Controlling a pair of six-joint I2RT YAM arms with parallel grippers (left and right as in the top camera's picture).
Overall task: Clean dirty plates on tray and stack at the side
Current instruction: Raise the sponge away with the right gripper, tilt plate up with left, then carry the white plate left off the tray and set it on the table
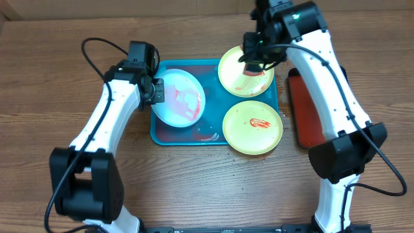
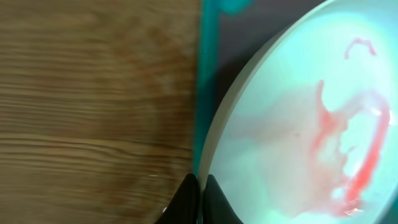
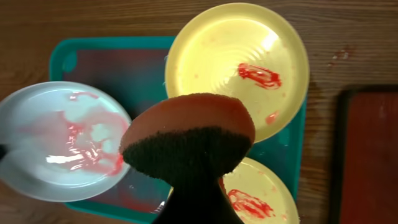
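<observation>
Quick status from my end. My left hand (image 2: 200, 198) is closed right down on the left rim of the pale blue plate (image 1: 182, 98). That plate sits at the left end of the teal tray (image 1: 217, 138) and looks tipped up a bit in the overhead view. My right hand (image 3: 194, 202) is clamped shut on the sponge (image 3: 186, 140), hanging above the far yellow plate (image 1: 244, 70). The sponge isn't touching it. The 2nd yellow plate (image 1: 253, 127) is at the tray's near right corner. All 3 plates have red sauce on them, so I'd say none is clean and nothing is stacked.

What worries me:

- The left grip is a thin pinch on a slick, saucy rim. If I scrub hard, the blue plate could pivot or slide out and slap back onto the tray.
- The sponge is over a plate nobody is holding. Wiping there could just shove that plate around.
- Both yellow plates overhang the tray's rim. A nudge from the right arm could push 1 onto the wooden surface (image 2: 93, 112) or against the dark red tray (image 1: 304, 116).
- The tray floor is smeared too, so a cleaned plate set back down would get dirty again.
</observation>
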